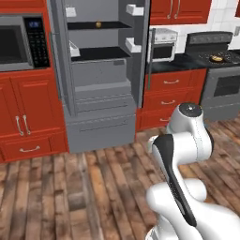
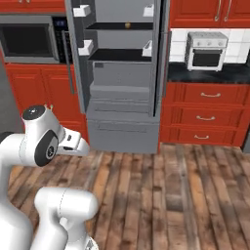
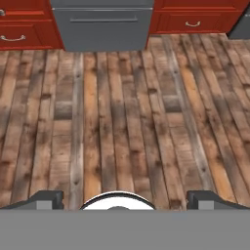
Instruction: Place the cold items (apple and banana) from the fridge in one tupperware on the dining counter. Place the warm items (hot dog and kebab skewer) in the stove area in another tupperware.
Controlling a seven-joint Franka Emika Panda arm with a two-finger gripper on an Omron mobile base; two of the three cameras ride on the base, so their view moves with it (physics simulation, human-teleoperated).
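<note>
Sitting small, round, golden-brown: apple

A grey fridge stands open, its shelves dark, between red cabinets. A microwave is built in to its left. On the right, a white toaster oven sits on the black counter (drawers below), beside a stove. Wooden floor planks lie nearest.

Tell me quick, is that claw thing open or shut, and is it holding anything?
Gripper: open, jaws spread wide, holding nothing; it points down at the bare wooden floor.
</note>
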